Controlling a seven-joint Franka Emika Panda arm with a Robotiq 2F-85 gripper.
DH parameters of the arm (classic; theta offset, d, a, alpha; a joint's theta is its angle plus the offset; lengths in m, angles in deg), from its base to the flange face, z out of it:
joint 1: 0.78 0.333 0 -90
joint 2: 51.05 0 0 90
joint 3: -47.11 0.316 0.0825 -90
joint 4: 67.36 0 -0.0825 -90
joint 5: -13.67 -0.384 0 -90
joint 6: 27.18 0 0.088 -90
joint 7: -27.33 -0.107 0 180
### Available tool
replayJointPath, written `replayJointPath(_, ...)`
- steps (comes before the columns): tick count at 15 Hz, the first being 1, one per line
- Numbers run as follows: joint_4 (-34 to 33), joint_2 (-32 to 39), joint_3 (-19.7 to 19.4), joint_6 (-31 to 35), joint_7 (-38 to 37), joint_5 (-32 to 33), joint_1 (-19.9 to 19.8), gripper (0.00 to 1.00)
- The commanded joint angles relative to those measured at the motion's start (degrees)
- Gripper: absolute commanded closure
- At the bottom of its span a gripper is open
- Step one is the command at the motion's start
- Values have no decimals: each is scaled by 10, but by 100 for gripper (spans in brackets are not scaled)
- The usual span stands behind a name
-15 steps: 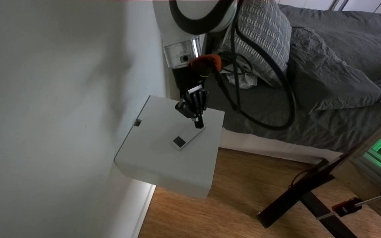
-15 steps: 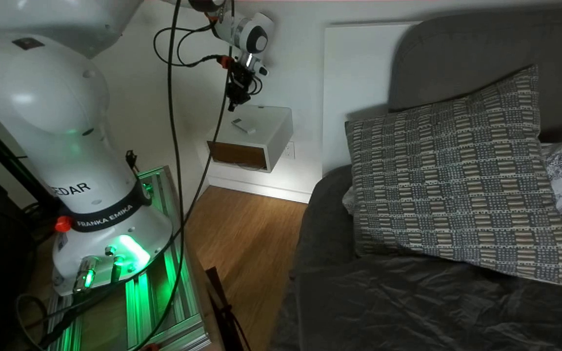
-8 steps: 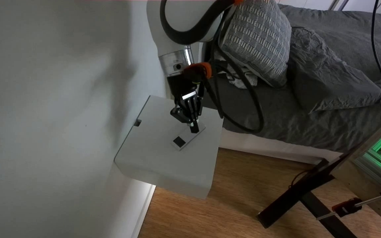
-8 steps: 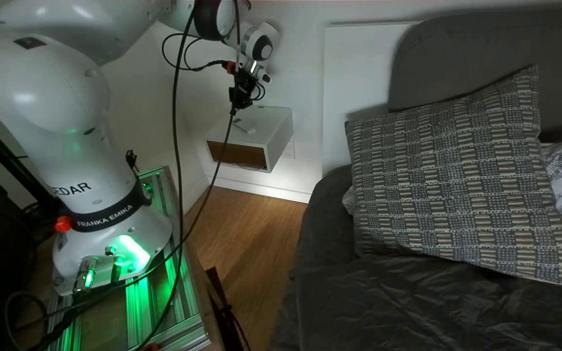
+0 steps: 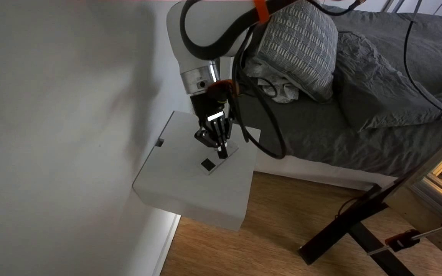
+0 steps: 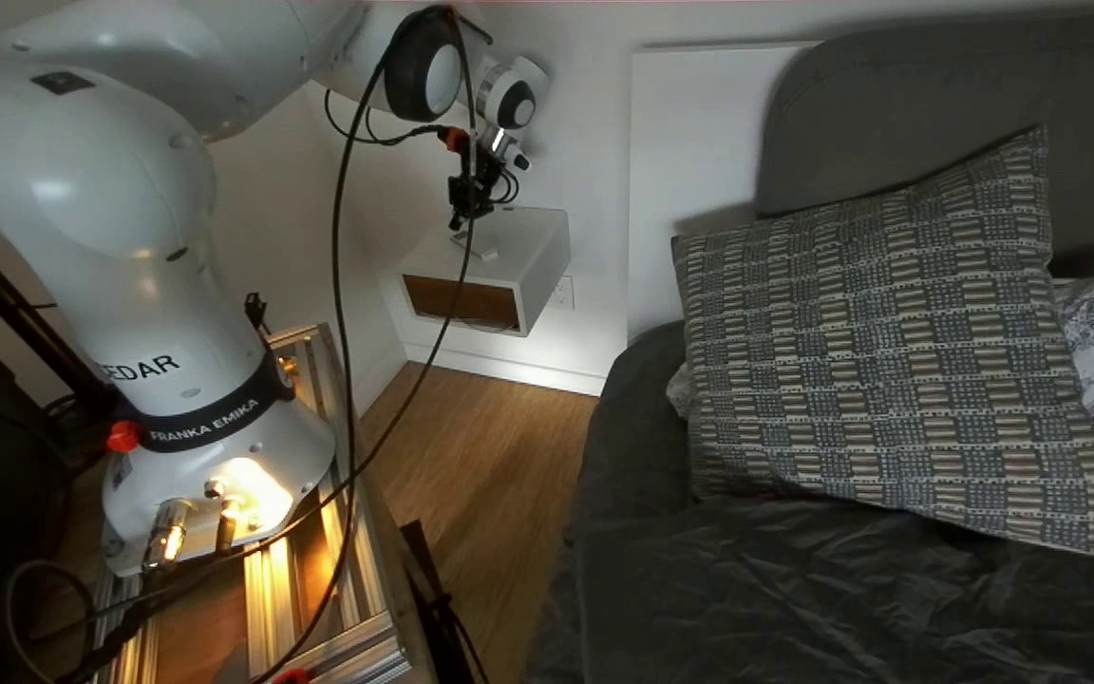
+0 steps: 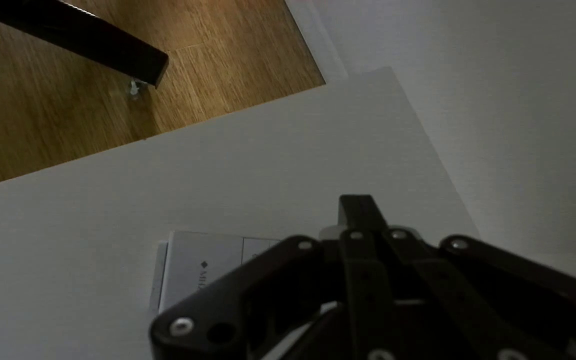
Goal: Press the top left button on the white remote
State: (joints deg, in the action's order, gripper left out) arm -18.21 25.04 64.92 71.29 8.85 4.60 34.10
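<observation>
The white remote lies flat on a white wall-mounted box (image 5: 175, 153). In an exterior view the remote (image 5: 213, 158) shows a dark screen (image 5: 208, 165) at its near end. It also shows small in an exterior view (image 6: 483, 253). In the wrist view one end of the remote (image 7: 193, 260), with printed letters and part of a button outline, shows. The gripper's linkage hides the rest, so I cannot make out the top left button. My gripper (image 5: 223, 154) is shut with nothing visible between its fingertips. It points down over the remote's middle. I cannot tell whether it touches. It also shows in the wrist view (image 7: 360, 210).
A wall (image 5: 71, 134) stands beside the box. A grey bed (image 5: 301, 126) with a patterned pillow (image 6: 870, 351) is on the opposite side. A black cable (image 5: 267, 143) hangs by the gripper. Below is the wooden floor (image 5: 274, 230) with a dark stand leg (image 7: 118, 50).
My gripper has moved down and across the remote, towards its dark screen. The cable has swung along. The light at the robot's base has turned from green to orange. The remote has not moved.
</observation>
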Motion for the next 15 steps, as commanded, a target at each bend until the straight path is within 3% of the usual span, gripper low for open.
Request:
replayJointPath(1, -66, 40, -7, -29, -6, -19, 15, 100)
replayJointPath(15, -155, 98, -14, -59, -16, -20, 29, 100)
